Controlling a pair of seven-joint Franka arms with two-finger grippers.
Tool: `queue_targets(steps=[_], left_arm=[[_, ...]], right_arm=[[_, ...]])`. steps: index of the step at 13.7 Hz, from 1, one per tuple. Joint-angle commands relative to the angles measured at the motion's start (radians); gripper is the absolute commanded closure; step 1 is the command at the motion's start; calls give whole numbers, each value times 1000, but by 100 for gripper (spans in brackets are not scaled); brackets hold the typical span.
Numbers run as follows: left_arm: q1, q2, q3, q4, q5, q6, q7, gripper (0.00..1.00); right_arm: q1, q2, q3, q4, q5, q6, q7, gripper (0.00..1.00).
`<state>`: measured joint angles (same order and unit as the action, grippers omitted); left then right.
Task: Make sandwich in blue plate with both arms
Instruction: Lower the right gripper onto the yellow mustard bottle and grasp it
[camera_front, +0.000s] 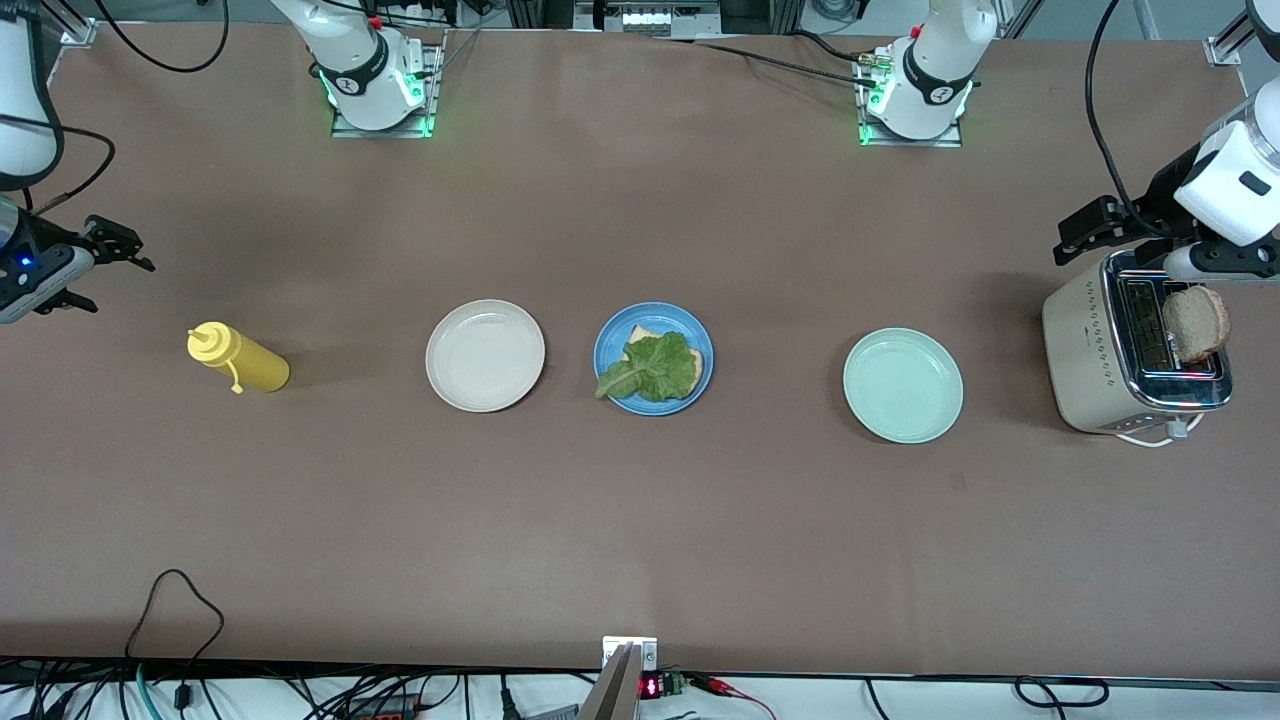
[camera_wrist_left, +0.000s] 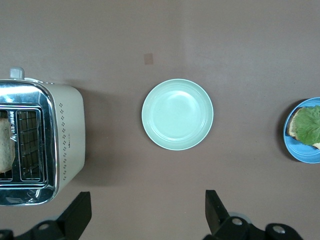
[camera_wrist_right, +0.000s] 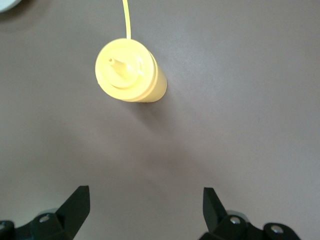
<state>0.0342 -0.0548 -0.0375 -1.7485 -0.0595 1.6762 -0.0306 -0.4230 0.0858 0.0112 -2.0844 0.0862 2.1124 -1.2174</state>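
The blue plate (camera_front: 608, 345) sits mid-table with one toast slice (camera_front: 640, 332) on it and a green lettuce leaf (camera_front: 655, 367) on top; plate (camera_wrist_left: 296, 150) and lettuce (camera_wrist_left: 310, 122) also show in the left wrist view. A second toast slice (camera_front: 1195, 322) stands up out of a slot of the toaster (camera_front: 1090, 350) at the left arm's end; it also shows in the left wrist view (camera_wrist_left: 4, 147). My left gripper (camera_front: 1085, 235) is open and empty, up in the air beside the toaster (camera_wrist_left: 65, 135). My right gripper (camera_front: 115, 245) is open and empty, over the table beside the yellow bottle.
A pale mint-green plate (camera_front: 903, 385) lies between the blue plate and the toaster, also in the left wrist view (camera_wrist_left: 177, 114). A cream-white plate (camera_front: 485, 355) lies beside the blue plate toward the right arm's end. A yellow squeeze bottle (camera_front: 240, 360) stands there too (camera_wrist_right: 129, 71).
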Motion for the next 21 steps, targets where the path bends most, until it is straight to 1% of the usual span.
queue_targets(steps=[1, 3, 6, 10, 12, 14, 16, 18, 21], left_arm=[[0, 6, -5, 17, 24, -3, -6, 0], [-2, 4, -5, 17, 24, -3, -6, 0], [-2, 6, -7, 15, 23, -3, -6, 0], [0, 6, -7, 17, 24, 0, -6, 0], [1, 6, -7, 15, 24, 0, -3, 0], [3, 6, -7, 15, 24, 0, -5, 0], [3, 4, -7, 17, 23, 0, -8, 0], [1, 3, -9, 17, 23, 0, -8, 0], [3, 1, -9, 17, 23, -3, -8, 0]], right_arm=[[-58, 17, 19, -26, 108, 52, -181, 0], [-104, 75, 21, -33, 228, 78, -360, 0], [-157, 159, 21, -33, 406, 78, -636, 0], [-194, 222, 27, -34, 519, 57, -835, 0], [-209, 262, 29, -33, 590, 23, -939, 0], [-214, 287, 29, -33, 686, -17, -1039, 0], [-235, 316, 29, -28, 762, -77, -1105, 0], [-237, 338, 29, -28, 844, -88, -1188, 0], [-237, 341, 49, -26, 885, -88, -1200, 0]])
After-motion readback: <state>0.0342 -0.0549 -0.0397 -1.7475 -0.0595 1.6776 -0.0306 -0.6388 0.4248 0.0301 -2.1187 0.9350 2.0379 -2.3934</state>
